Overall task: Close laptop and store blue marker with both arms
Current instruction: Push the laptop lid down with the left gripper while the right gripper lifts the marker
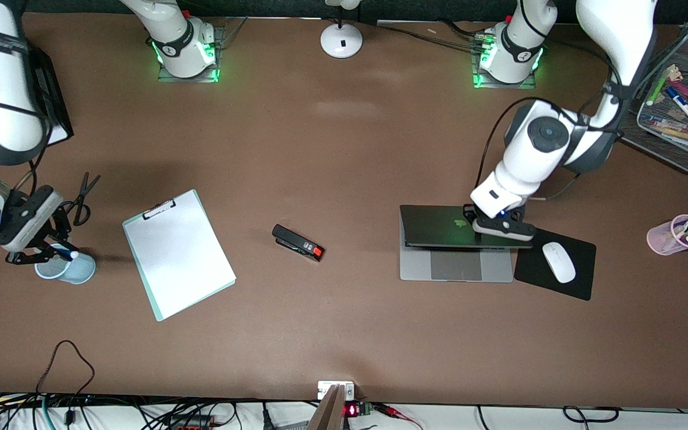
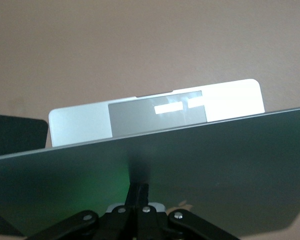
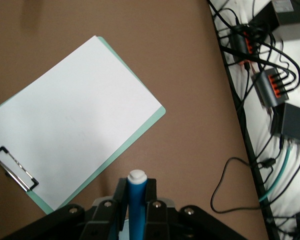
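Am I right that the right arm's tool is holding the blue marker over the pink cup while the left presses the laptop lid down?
Not quite: the right tool holds the blue marker over the pale blue cup, as the front view shows. The rest stands.

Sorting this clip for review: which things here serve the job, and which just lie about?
Job: laptop, half shut under shut left gripper; blue marker in right gripper, over blue cup.
Lying about: clipboard, stapler, scissors, mouse, pink pen cup.
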`<state>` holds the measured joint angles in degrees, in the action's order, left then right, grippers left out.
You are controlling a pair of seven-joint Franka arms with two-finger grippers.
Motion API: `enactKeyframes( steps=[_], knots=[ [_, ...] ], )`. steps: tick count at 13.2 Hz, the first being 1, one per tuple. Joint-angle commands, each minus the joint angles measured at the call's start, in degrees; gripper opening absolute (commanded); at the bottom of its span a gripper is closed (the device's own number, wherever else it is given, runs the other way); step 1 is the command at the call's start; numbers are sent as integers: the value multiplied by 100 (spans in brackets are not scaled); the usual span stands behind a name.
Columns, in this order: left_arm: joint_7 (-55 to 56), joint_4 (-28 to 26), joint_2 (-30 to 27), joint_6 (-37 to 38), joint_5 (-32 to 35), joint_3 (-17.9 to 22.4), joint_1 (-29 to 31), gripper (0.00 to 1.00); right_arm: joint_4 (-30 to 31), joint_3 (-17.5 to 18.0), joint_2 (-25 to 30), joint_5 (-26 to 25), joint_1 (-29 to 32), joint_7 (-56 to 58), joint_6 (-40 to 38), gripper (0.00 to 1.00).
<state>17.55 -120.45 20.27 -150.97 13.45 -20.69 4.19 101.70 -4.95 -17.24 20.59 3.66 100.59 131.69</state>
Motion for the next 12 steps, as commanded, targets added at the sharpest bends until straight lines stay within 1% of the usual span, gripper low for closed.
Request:
enactKeyframes(
  steps=[1, 2, 4, 6, 8, 11, 12],
  knots=[
    [20, 416, 530, -238, 158, 47, -6, 0, 175, 82, 125, 418, 284, 1424, -213, 0],
    [11, 460, 661, -344, 158, 48, -6, 0, 175, 91, 90, 550, 363, 1890, -292, 0],
    [11, 688, 978, -450, 201, 83, -14, 0, 157, 91, 2, 1041, 539, 2970, -485, 0],
    [11, 943, 1224, -512, 429, 188, -76, 0, 149, 91, -138, 1498, 776, 3650, -1089, 0],
    [20, 1093, 1418, -555, 544, 197, -76, 0, 149, 91, -218, 1868, 1022, 3836, -1819, 0],
    [20, 1111, 1550, -617, 553, 241, -85, 0, 61, 91, -165, 1922, 1347, 4047, -2436, 0],
    [20, 1102, 1629, -774, 553, 241, -93, 0, 35, 91, -174, 1948, 1487, 4065, -2699, 0]
  ],
)
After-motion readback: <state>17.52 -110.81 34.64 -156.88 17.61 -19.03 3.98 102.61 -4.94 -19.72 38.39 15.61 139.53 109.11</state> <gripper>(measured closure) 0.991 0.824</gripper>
